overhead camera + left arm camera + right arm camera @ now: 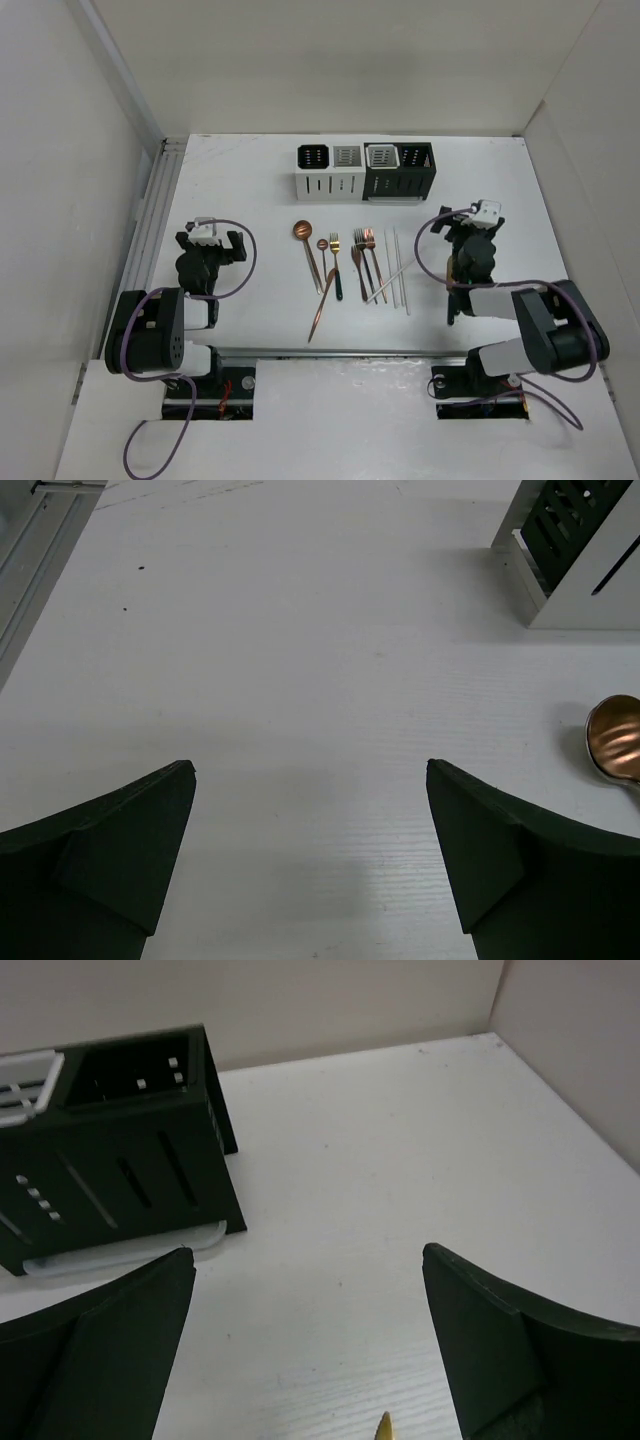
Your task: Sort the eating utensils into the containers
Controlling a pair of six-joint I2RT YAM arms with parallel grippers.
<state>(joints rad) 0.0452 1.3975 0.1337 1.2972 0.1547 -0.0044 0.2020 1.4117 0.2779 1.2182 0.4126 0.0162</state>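
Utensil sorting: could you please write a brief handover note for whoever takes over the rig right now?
Left gripper: open, empty, over bare table; a spoon lies off to its right.
Right gripper: open, empty, near the black end of the row.
Utensils: all loose on the table between the arms.
Containers: row of four at the far side, two white, two black; no utensil seen in them.
Done: nothing sorted. Left: every piece.

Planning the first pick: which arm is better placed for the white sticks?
Probably right. The white sticks lie toward that side, nearest the open right claw; the left claw is farther off.
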